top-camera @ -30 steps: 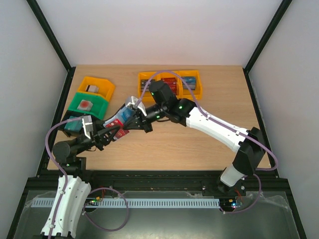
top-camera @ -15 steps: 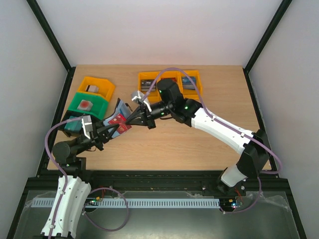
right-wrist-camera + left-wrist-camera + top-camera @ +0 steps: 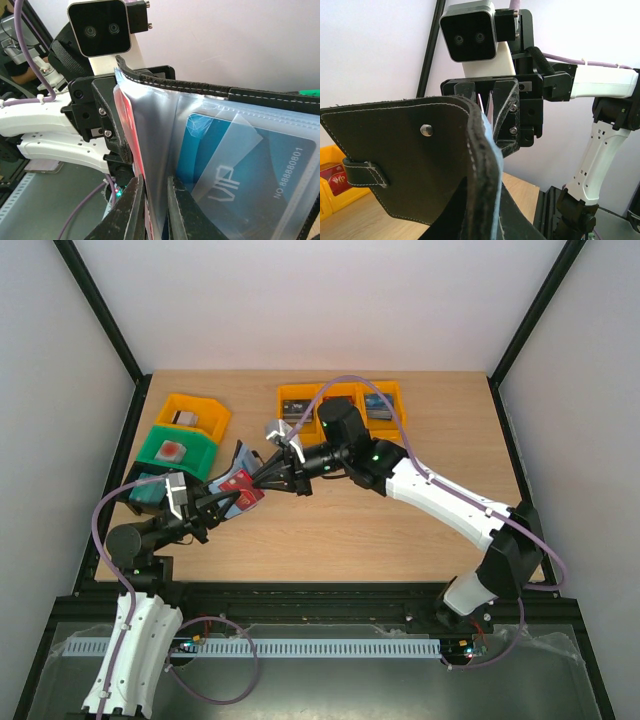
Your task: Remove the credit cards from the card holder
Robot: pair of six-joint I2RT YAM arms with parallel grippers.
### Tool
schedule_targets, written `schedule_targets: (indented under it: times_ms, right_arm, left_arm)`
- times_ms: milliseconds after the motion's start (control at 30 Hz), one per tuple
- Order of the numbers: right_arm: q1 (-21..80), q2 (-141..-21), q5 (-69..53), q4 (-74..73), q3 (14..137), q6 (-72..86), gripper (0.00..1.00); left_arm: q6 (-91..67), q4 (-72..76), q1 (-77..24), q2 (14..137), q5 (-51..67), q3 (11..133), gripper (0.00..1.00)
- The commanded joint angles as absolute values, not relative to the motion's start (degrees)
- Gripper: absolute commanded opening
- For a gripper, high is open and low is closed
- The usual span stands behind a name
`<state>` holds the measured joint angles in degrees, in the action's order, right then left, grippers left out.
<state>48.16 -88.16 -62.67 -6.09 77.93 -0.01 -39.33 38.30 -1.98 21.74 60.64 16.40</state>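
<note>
A green bin (image 3: 200, 443) and an orange bin (image 3: 212, 408) sit left on the wooden table (image 3: 380, 540), joined orange bins (image 3: 401, 410) farther back.

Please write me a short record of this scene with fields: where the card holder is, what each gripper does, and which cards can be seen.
card holder: open, held above the table
left gripper: shut on the card holder
right gripper: fingers close together around a clear pocket; grip unclear
card seen: blue VIP card, inside a pocket
background: orange bins at the far edge, holding cards
</note>
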Motion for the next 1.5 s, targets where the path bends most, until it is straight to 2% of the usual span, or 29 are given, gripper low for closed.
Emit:
schedule_targets:
  times_ms: [0, 467, 533, 667, 800, 933, 1000, 1167, 1333, 1467]
  right_arm:
    - [47.33, -86.37, -58.29, -5.27, 77.19, -1.35, 0.12]
    - [50.29, -88.16, -55.9, -3.58, 77.83, -0.96, 0.29]
    - [50.53, -88.6, -57.45, -3.61, 78.25, -1.0, 0.25]
    - [50.51, -88.21, -59.49, -3.91, 78.39, -1.75, 0.02]
    - [50.01, -87.66, -59.84, -4.58, 78.23, -1.72, 0.02]
    - [48.16, -86.16, -59.4, -3.03, 76.83, -0.32, 0.02]
    - [47.23, -85.31, -59.55, -2.36, 76.21, 0.28, 0.02]
    - [46.23, -84.42, -59.25, -3.17, 76.24, 0.02, 0.02]
    - [45.49, -84.07, -59.28, -4.39, 76.61, -0.58, 0.02]
    - [45.43, -83.94, -59.58, -5.29, 77.27, -1.18, 0.02]
  left_arm:
    - [-39.67, 43.3, -2.37, 21.03, 63.84, 16.49, 0.02]
    - [-39.49, 43.95, -2.37, 21.09, 63.68, 16.31, 0.02]
    - [-39.42, 43.79, -2.37, 21.09, 63.57, 16.3, 0.02]
    - [-39.26, 43.23, -2.37, 20.96, 63.48, 16.31, 0.02]
    - [-38.98, 41.64, -2.37, 20.92, 62.06, 16.18, 0.04]
    - [-39.42, 41.04, -2.37, 20.68, 61.63, 16.25, 0.18]
    - [-39.53, 40.55, -2.37, 20.65, 61.16, 16.25, 0.19]
    - [-39.55, 40.98, -2.37, 20.87, 60.21, 16.16, 0.17]
    - [-38.81, 40.4, -2.37, 20.87, 59.93, 16.31, 0.03]
    - [-38.08, 40.08, -2.37, 20.92, 59.35, 16.42, 0.02]
